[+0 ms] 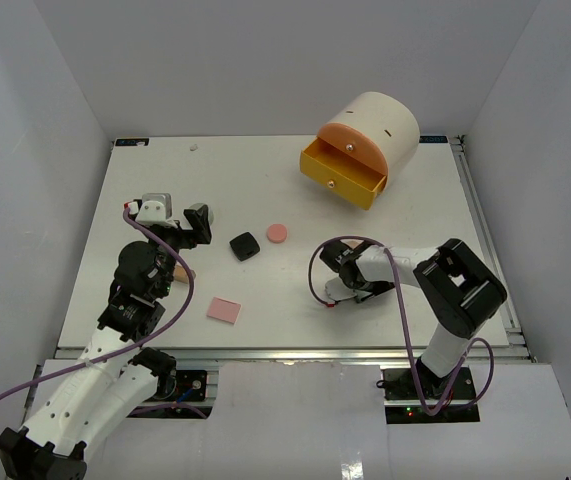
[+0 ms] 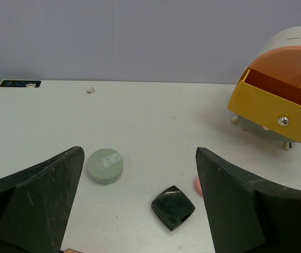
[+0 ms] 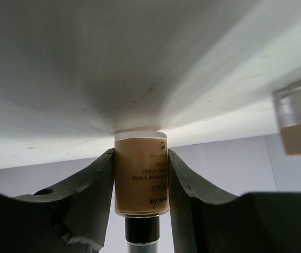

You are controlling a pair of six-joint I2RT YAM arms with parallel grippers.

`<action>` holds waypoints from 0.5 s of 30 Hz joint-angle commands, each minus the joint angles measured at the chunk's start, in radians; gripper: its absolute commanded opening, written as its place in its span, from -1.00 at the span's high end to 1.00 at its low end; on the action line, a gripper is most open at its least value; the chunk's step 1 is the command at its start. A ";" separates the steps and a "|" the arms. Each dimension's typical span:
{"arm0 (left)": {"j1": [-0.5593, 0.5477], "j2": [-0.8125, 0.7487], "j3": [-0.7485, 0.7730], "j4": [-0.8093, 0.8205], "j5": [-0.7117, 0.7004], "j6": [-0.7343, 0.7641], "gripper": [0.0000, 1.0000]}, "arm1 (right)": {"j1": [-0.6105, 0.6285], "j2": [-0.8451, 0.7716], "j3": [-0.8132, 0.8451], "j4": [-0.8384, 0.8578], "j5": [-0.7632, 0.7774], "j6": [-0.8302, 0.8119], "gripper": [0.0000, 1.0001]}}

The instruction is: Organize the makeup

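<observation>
Barely begun, I'd say: the yellow drawer [image 1: 343, 178] of the cream round cabinet [image 1: 380, 125] stands pulled out with nothing showing inside, and the makeup lies loose on the tabletop [image 1: 165, 170]. The right claw [image 3: 141, 158] is clamped on a tan foundation tube [image 3: 141, 182], glossy, cylindrical, black-capped. The left claw [image 2: 138, 153] gapes wide, empty. Ahead of it, toward its left finger, sits a matte sage round compact [image 2: 105, 165], toward its right finger a shiny black square compact [image 2: 173, 207] with rounded corners. Between the two claws lie a flat pink square [image 1: 224, 310] and a pink round compact [image 1: 277, 233]
</observation>
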 commanded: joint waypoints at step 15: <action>0.006 -0.004 -0.008 0.005 0.025 -0.009 -0.96 | -0.153 -0.203 0.460 -0.267 -0.661 0.192 0.81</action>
